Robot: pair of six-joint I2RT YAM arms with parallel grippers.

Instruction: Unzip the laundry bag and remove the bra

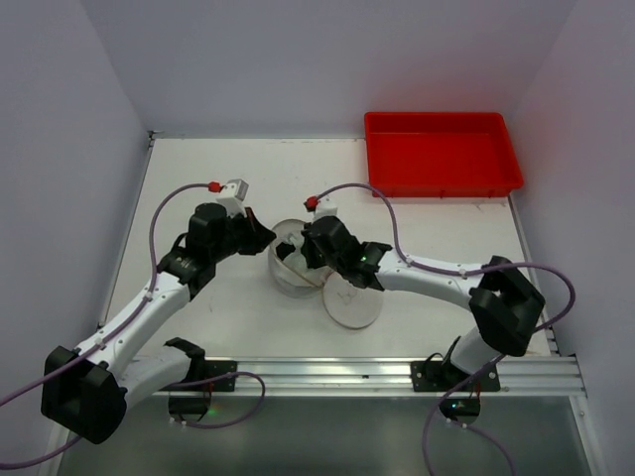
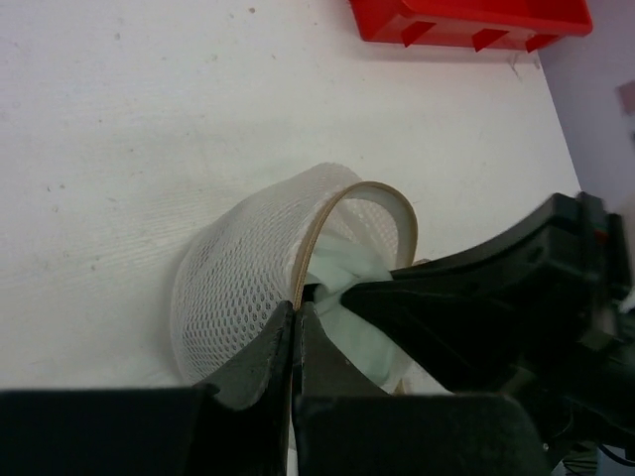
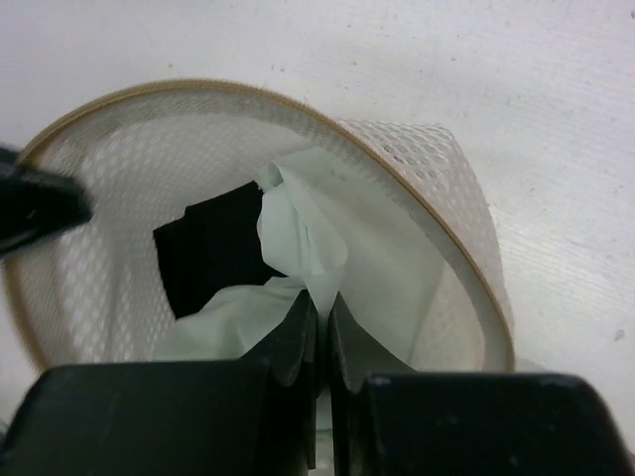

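I see the bag (image 1: 290,263) open on the table (image 1: 198,178): a round white mesh with a tan rim. My left gripper (image 2: 298,309) pinches that rim. My right gripper (image 3: 319,302), inside, pinches the soft pale green bra (image 3: 298,233).

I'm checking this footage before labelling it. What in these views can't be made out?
- Right wrist: pale green fabric is bunched, its lower part behind the right gripper; garment shape unclear.
- Right wrist: black patch inside the laundry bag, unidentifiable.
- Left wrist: left gripper covers the rim where it pinches.
- Top: both grippers cover the bag's inside; marks on its round face too small.
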